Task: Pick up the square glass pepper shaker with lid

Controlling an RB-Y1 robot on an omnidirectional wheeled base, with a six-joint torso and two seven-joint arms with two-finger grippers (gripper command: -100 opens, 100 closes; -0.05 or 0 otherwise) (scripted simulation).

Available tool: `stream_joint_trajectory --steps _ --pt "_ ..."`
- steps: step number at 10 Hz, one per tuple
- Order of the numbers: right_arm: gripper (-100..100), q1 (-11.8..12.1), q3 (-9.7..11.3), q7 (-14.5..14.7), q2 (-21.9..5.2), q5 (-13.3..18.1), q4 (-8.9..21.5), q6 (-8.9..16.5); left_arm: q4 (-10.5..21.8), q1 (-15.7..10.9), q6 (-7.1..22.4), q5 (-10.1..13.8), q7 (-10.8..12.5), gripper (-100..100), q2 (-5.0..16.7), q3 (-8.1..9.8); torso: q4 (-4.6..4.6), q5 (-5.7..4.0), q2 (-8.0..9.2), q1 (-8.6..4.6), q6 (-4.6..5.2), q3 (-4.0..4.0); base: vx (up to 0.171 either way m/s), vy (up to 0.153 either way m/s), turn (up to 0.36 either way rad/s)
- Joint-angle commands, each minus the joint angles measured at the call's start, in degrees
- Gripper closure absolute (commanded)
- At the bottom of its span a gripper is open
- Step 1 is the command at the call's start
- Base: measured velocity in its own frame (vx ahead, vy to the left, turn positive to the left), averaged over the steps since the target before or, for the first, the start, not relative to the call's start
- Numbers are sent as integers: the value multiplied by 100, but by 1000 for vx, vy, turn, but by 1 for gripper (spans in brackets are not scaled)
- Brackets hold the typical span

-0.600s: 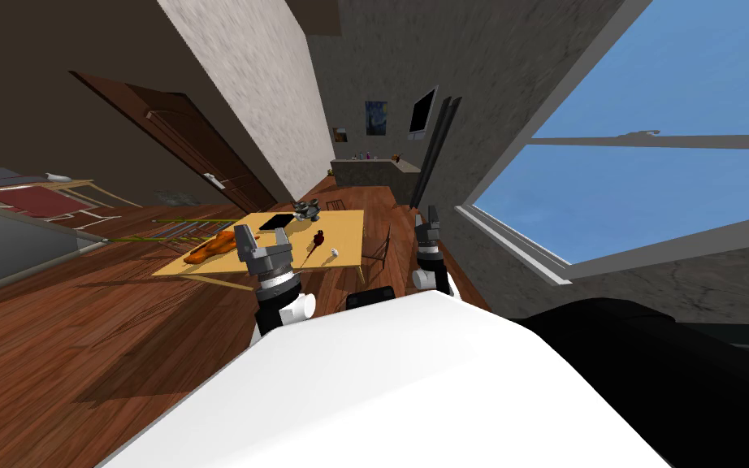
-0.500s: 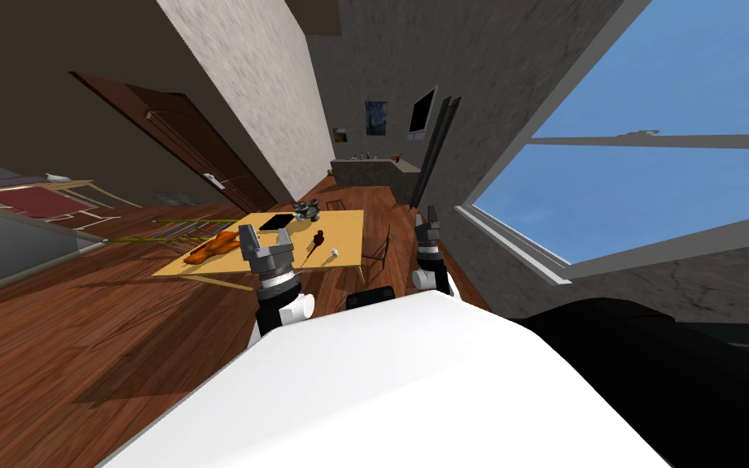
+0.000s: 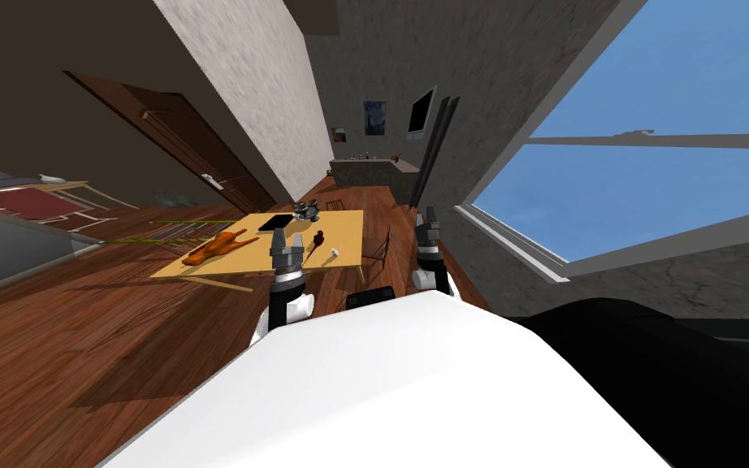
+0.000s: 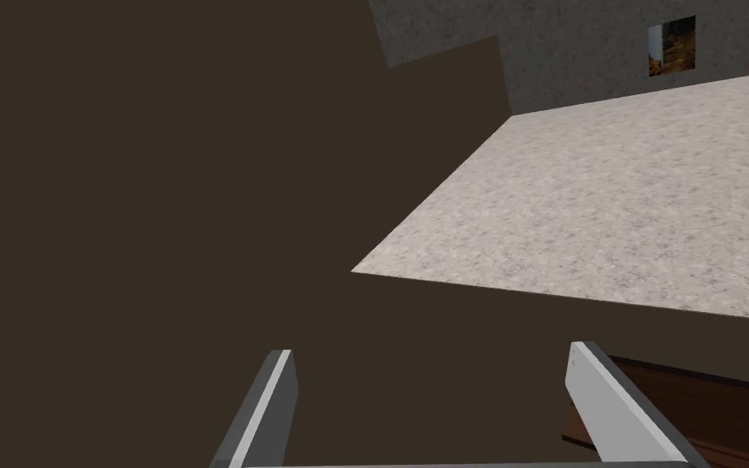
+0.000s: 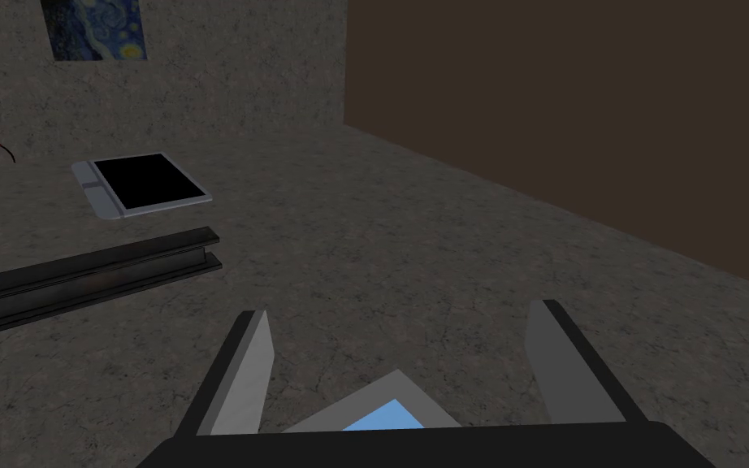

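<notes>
Yellow table (image 3: pixel 342 230) beyond left gripper (image 4: pixel 430 350), fingers (image 4: pixel 270 406) apart.

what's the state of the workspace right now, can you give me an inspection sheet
surface: tan table, ahead of both arms, on wood floor
job's things: small white item by the table's near edge, maybe the shaker; too small to tell; not gripped
clutter: orange item, black tablet, grey cluster, dark red item
grippers: left gripper open, raised before the table; right gripper open, off to the table's right
cables: nothing seen
surroundings: brown door, window, chair beside the table
</notes>
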Motion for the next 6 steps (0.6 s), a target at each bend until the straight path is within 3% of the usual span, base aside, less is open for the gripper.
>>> stream_joint_trajectory --steps 1,5,6 --pt "0 0 0 0 0 0 0 0 282 -48 109 -165 -13 -100 106 31 0 0 0 0 0 0 0 18 -15" --pt "0 0 0 0 0 0 0 0 1067 -324 436 -667 -86 -100 252 122 0 1 1 2 0 1 -5 20 -19" --pt "0 0 0 0 0 0 0 0 1143 -324 436 -667 -86 -100 252 122 0 0 2 1 0 1 -3 12 -5"
